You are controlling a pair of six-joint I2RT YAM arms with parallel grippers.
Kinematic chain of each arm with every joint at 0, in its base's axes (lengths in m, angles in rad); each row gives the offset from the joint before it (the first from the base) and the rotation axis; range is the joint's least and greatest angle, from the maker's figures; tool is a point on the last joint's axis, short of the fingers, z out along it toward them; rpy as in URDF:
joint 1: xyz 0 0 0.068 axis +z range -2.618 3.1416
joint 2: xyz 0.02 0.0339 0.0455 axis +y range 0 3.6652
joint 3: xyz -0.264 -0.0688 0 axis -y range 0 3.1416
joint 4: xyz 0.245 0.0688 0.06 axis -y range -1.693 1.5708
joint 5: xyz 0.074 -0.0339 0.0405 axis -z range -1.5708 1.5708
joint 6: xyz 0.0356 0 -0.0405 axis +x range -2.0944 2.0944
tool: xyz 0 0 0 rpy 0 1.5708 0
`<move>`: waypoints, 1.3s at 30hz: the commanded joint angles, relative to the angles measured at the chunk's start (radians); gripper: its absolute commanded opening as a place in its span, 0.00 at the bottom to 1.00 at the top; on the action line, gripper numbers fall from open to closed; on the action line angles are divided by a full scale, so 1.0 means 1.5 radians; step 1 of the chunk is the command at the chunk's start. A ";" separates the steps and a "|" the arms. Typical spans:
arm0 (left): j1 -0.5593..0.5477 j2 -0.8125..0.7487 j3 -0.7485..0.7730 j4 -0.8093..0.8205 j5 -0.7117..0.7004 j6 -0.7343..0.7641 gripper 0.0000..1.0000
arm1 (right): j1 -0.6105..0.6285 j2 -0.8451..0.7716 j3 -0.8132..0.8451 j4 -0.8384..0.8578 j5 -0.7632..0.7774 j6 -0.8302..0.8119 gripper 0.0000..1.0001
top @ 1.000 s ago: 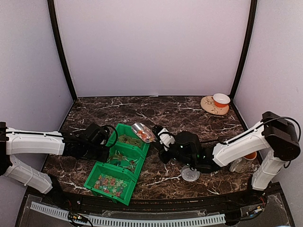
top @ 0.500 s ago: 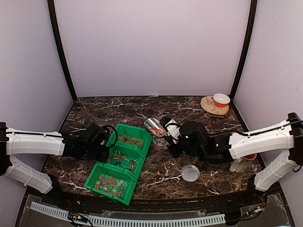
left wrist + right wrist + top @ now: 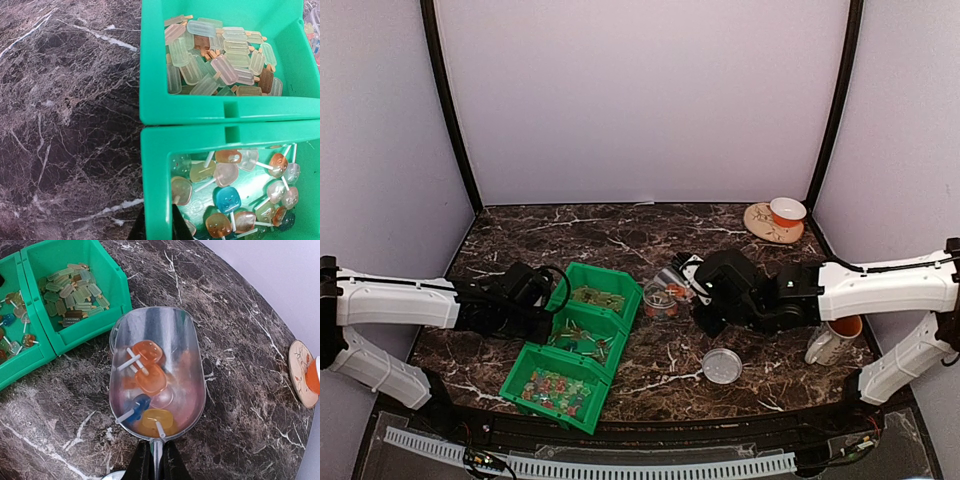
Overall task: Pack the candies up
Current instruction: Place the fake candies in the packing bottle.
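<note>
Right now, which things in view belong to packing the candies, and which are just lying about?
In the job: candies, clear scoop in the right gripper, green bins held by the left gripper, jar, loose lid.
Lying about: mug, orange cup on a saucer.

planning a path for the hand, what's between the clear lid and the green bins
Nothing: only bare marble tabletop lies between the lid and the green bins, as the top view shows.

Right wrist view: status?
Right fingers shut on clear plastic scoop holding orange, blue, yellow lollipop candies. Left fingers grip green plastic bin wall. Nothing in way.
</note>
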 commanded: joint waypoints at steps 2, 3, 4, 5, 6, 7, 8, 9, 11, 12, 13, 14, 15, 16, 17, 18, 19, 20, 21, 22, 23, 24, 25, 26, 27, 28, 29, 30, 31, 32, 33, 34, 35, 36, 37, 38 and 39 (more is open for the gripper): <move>-0.005 -0.001 0.024 0.042 -0.013 0.009 0.00 | -0.004 0.006 0.046 -0.106 0.024 0.041 0.00; -0.005 0.000 0.025 0.043 -0.013 0.010 0.00 | -0.004 0.009 0.049 -0.113 0.024 0.043 0.00; -0.005 0.001 0.025 0.044 -0.012 0.009 0.00 | -0.004 0.012 0.052 -0.120 0.025 0.044 0.00; -0.005 0.002 0.026 0.045 -0.010 0.009 0.00 | -0.004 0.016 0.056 -0.126 0.024 0.045 0.00; -0.005 0.004 0.027 0.046 -0.010 0.010 0.00 | -0.004 0.022 0.061 -0.134 0.024 0.046 0.00; -0.005 0.005 0.028 0.045 -0.009 0.011 0.00 | -0.004 0.027 0.065 -0.140 0.025 0.046 0.00; -0.005 0.006 0.029 0.045 -0.009 0.011 0.00 | -0.004 0.033 0.070 -0.146 0.025 0.046 0.00; -0.005 0.007 0.030 0.044 -0.009 0.011 0.00 | -0.004 0.038 0.075 -0.153 0.023 0.046 0.00; -0.005 0.007 0.031 0.044 -0.010 0.013 0.00 | -0.004 0.048 0.086 -0.162 0.023 0.045 0.00; -0.005 0.007 0.032 0.043 -0.011 0.014 0.00 | -0.004 0.054 0.092 -0.170 0.023 0.046 0.00; -0.005 0.007 0.032 0.043 -0.012 0.015 0.00 | -0.004 0.060 0.101 -0.180 0.023 0.045 0.00; -0.005 0.007 0.032 0.043 -0.013 0.015 0.00 | -0.004 0.065 0.108 -0.189 0.024 0.046 0.00; -0.005 0.007 0.032 0.043 -0.013 0.016 0.00 | -0.004 0.070 0.116 -0.197 0.026 0.046 0.00; -0.005 0.008 0.032 0.044 -0.014 0.017 0.00 | -0.004 0.075 0.123 -0.206 0.028 0.047 0.00; -0.005 0.009 0.032 0.043 -0.014 0.017 0.00 | -0.004 0.079 0.129 -0.215 0.030 0.048 0.00; -0.005 0.009 0.031 0.043 -0.014 0.017 0.00 | -0.004 0.083 0.135 -0.223 0.030 0.048 0.00; -0.005 0.010 0.031 0.044 -0.015 0.017 0.00 | -0.004 0.087 0.136 -0.231 0.032 0.048 0.00; -0.005 0.010 0.031 0.044 -0.015 0.017 0.00 | -0.004 0.091 0.146 -0.240 0.034 0.048 0.00; -0.005 0.011 0.030 0.045 -0.016 0.017 0.00 | -0.004 0.095 0.159 -0.249 0.036 0.047 0.00; -0.005 0.011 0.030 0.045 -0.017 0.018 0.00 | -0.004 0.098 0.165 -0.257 0.036 0.047 0.00; -0.005 0.011 0.029 0.045 -0.017 0.018 0.00 | -0.004 0.099 0.170 -0.265 0.037 0.046 0.00; -0.005 0.010 0.030 0.046 -0.018 0.019 0.00 | -0.004 0.101 0.173 -0.270 0.037 0.046 0.00; -0.005 0.010 0.028 0.046 -0.020 0.019 0.00 | -0.004 0.102 0.177 -0.275 0.036 0.045 0.00; -0.005 0.010 0.028 0.046 -0.020 0.019 0.00 | -0.004 0.103 0.179 -0.280 0.034 0.044 0.00; -0.005 0.010 0.028 0.047 -0.020 0.019 0.00 | -0.003 0.104 0.182 -0.285 0.033 0.045 0.00; -0.005 0.010 0.027 0.047 -0.021 0.019 0.00 | -0.004 0.106 0.184 -0.290 0.033 0.045 0.00; -0.005 0.010 0.026 0.048 -0.021 0.019 0.00 | -0.003 0.108 0.187 -0.295 0.033 0.045 0.00; -0.005 0.010 0.026 0.048 -0.021 0.019 0.00 | -0.003 0.110 0.190 -0.300 0.034 0.047 0.00; -0.005 0.010 0.025 0.049 -0.021 0.019 0.00 | -0.003 0.112 0.192 -0.306 0.034 0.047 0.00; -0.005 0.010 0.025 0.049 -0.021 0.019 0.00 | -0.003 0.115 0.194 -0.311 0.036 0.047 0.00; -0.005 0.010 0.024 0.050 -0.021 0.019 0.00 | -0.002 0.117 0.196 -0.317 0.036 0.048 0.00; -0.005 0.009 0.023 0.049 -0.021 0.019 0.00 | -0.002 0.120 0.198 -0.322 0.037 0.048 0.00; -0.005 0.009 0.022 0.050 -0.022 0.019 0.00 | -0.002 0.121 0.199 -0.326 0.037 0.049 0.00; -0.005 0.009 0.021 0.050 -0.022 0.019 0.00 | -0.001 0.122 0.201 -0.329 0.037 0.048 0.00; -0.005 0.009 0.020 0.050 -0.022 0.018 0.00 | 0.000 0.124 0.202 -0.335 0.038 0.048 0.00; -0.005 0.008 0.019 0.050 -0.023 0.018 0.00 | 0.001 0.125 0.203 -0.338 0.037 0.049 0.00; -0.005 0.008 0.018 0.051 -0.023 0.018 0.00 | 0.002 0.125 0.205 -0.342 0.038 0.050 0.00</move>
